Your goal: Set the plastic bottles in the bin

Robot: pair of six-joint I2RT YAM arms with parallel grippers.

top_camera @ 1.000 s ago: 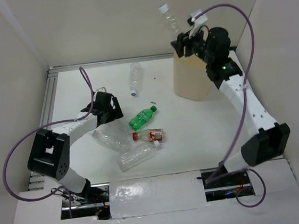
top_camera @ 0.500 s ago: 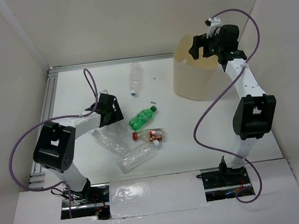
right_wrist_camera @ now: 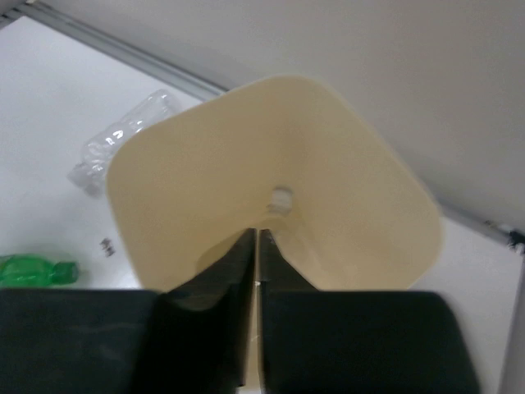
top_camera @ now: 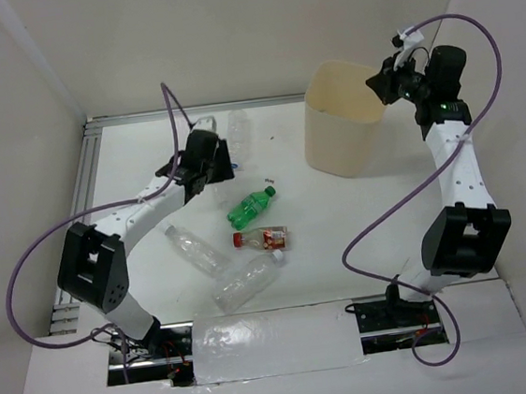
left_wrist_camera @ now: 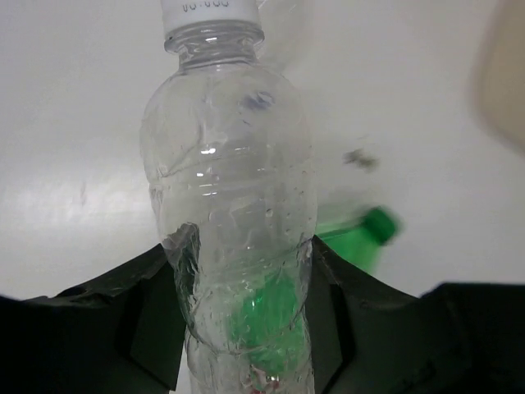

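Observation:
My left gripper [left_wrist_camera: 244,275] is shut on a clear plastic bottle [left_wrist_camera: 230,180] with a white cap and holds it off the table; from above the gripper [top_camera: 204,153] is left of centre, the bottle's cap end [top_camera: 204,125] poking out behind it. On the table lie a green bottle [top_camera: 250,206], a red-capped bottle with a red-orange label [top_camera: 264,239], two clear bottles [top_camera: 193,250] [top_camera: 244,282] and a clear bottle [top_camera: 238,127] at the back. My right gripper [right_wrist_camera: 258,238] is shut and empty over the cream bin [top_camera: 340,137]. A bottle [right_wrist_camera: 280,199] lies inside the bin [right_wrist_camera: 180,189].
White walls close in the table on the left, back and right. A metal rail [top_camera: 92,177] runs along the left and back edges. Purple cables loop from both arms. The bin stands at the back right corner.
The right gripper let its clear bottle drop into the bin, shut and swung back to the right. The left gripper closed on a clear bottle and carried it up and toward the back.

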